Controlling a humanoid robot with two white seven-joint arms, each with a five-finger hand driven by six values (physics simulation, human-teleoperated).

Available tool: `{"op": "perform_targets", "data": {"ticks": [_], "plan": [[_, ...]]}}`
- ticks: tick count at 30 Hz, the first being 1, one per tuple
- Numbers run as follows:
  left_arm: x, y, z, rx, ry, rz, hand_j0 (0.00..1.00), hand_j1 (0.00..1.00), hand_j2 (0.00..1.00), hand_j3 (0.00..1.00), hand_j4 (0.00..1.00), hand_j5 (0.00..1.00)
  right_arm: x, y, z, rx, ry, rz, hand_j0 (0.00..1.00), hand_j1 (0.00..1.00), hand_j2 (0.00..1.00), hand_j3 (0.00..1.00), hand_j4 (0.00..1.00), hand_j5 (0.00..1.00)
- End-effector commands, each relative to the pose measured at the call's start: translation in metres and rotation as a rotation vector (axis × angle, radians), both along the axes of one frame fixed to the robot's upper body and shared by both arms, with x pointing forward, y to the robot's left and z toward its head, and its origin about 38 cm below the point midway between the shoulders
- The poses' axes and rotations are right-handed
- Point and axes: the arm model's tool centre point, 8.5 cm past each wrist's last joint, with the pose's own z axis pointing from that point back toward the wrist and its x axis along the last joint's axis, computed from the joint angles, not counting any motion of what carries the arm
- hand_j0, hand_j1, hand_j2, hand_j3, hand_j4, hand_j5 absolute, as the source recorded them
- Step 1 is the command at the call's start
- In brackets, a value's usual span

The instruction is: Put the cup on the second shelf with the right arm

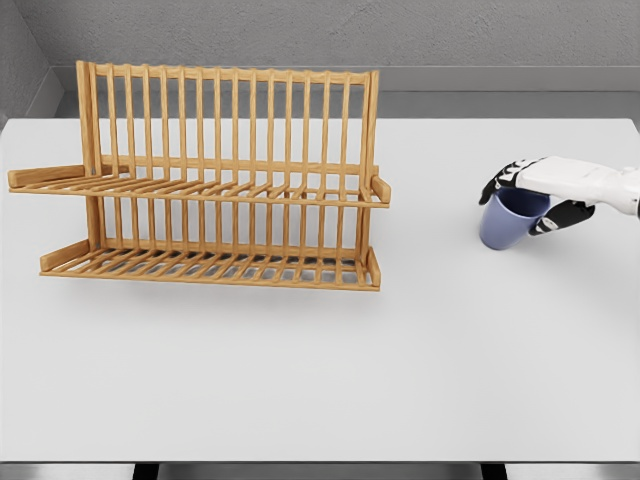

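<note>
Fingers of the right hand (530,195) are wrapped around the rim and upper wall of the blue-violet plastic cup (508,222), with dark fingertips showing on both sides of it, so the hand is closed on the cup rather than hovering over it. The cup sits at about three o'clock on the white tabletop (320,380), its mouth tilted toward the wrist; whether its base touches the surface or hangs just above it cannot be told. Gripping from above and from the right keeps the cup's lower body free, which would suit setting it down on slats.

At about ten o'clock stands the two-tier wooden slatted dish rack (210,180), well apart from the cup. Its upper shelf (200,190) and lower shelf (210,265) both carry nothing, and both open toward the front, so approach from the near side looks possible. Judged from this, the grasp is made and the carry across to the rack is not yet done. No left arm shows.
</note>
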Motion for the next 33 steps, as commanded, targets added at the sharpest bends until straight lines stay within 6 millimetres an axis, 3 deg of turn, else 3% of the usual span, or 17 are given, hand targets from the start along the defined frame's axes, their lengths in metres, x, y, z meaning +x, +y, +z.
{"op": "perform_targets", "data": {"ticks": [1, 13, 19, 33], "plan": [[0.0, 0.0, 0.0, 0.0, 0.0, 0.0, 1.0, 1.0, 1.0, 1.0, 1.0, 1.0, 0.0, -0.001, 0.003, 0.001, -0.003, -0.002, 0.67, 0.67, 0.67, 0.67, 0.67, 0.67], [0.0, 0.0, 0.0, 0.0, 0.0, 0.0, 1.0, 1.0, 1.0, 1.0, 1.0, 1.0, 0.004, 0.001, 0.028, -0.003, -0.061, 0.018, 0.67, 0.67, 0.67, 0.67, 0.67, 0.67], [0.0, 0.0, 0.0, 0.0, 0.0, 0.0, 1.0, 1.0, 1.0, 1.0, 1.0, 1.0, 0.003, 0.003, 0.031, -0.004, -0.069, 0.027, 0.65, 0.65, 0.65, 0.65, 0.65, 0.65], [0.0, 0.0, 0.0, 0.0, 0.0, 0.0, 1.0, 1.0, 1.0, 1.0, 1.0, 1.0, 0.0, 0.026, 0.068, -0.005, -0.165, 0.105, 0.65, 0.65, 0.65, 0.65, 0.65, 0.65]]}}
